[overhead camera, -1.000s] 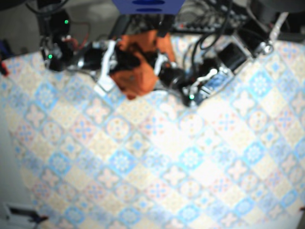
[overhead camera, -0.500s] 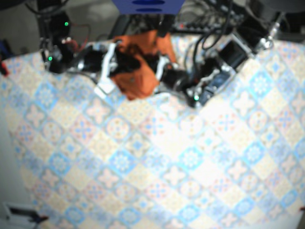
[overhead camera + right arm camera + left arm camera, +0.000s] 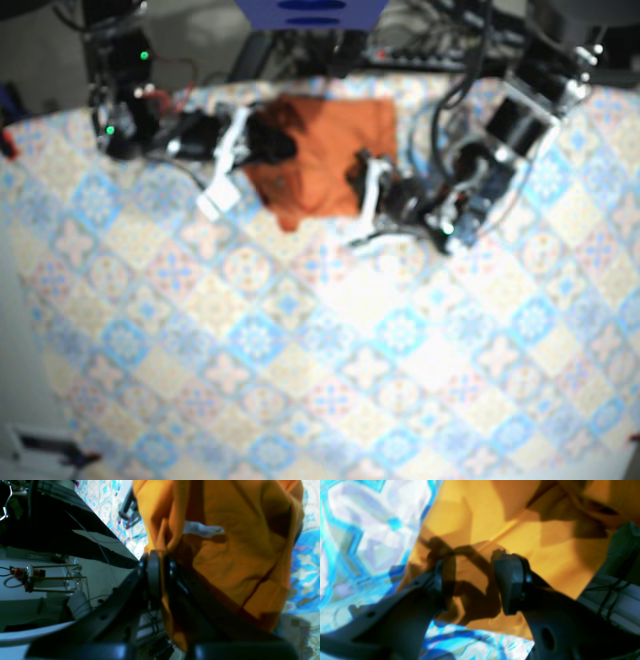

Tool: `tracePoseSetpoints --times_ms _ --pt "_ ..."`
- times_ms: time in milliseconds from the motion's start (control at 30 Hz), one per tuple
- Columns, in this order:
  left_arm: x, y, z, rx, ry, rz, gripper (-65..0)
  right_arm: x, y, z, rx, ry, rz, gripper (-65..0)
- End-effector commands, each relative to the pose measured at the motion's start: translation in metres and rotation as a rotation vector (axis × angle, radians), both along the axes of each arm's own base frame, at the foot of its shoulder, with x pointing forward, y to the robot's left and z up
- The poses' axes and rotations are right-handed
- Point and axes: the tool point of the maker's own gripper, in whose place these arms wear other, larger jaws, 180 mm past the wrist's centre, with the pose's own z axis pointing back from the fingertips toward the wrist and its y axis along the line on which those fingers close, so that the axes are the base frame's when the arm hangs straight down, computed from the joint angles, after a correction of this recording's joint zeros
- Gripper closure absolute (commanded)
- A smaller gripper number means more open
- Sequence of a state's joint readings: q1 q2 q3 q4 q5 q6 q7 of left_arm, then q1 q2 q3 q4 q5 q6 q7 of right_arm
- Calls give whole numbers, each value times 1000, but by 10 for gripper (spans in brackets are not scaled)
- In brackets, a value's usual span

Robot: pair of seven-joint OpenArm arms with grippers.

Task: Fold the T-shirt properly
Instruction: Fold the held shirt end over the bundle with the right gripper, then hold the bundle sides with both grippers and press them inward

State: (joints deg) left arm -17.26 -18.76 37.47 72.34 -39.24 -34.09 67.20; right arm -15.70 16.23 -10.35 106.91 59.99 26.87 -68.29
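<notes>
T-shirt (image 3: pixel 325 150): lying bunched at far edge of table (image 3: pixel 330 360).
Right gripper (image 3: pixel 161 567): clamping an orange fold.
Left gripper (image 3: pixel 473 580): gaping over its edge, holding nothing.
Next: I'm judging left should bite that edge squarely first.

T-shirt (image 3: pixel 325 150): formerly a bunched, lifted clump; now spread wider and flatter at the far edge of the table (image 3: pixel 300 350).
Left gripper (image 3: pixel 473 562): shifted nearer, now at the T-shirt's right edge in the base view.

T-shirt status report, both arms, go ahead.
Right fingers shut on T-shirt edge. Left fingers open above the fabric. T-shirt creased, not neatly folded. No obstruction seen.
</notes>
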Motion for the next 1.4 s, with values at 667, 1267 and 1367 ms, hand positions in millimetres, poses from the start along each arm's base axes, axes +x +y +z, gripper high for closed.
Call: tracePoseSetpoints --times_ms 667,1267,1367 --pt "11 -32 22 -121 -13 10 -294 12 4 15 30 -46 6 0" --pt "8 12 36 -110 -23 68 -283 14 4 16 30 -52 5 0" --pt "-9 14 24 -104 18 73 -246 17 5 18 30 -63 9 0"
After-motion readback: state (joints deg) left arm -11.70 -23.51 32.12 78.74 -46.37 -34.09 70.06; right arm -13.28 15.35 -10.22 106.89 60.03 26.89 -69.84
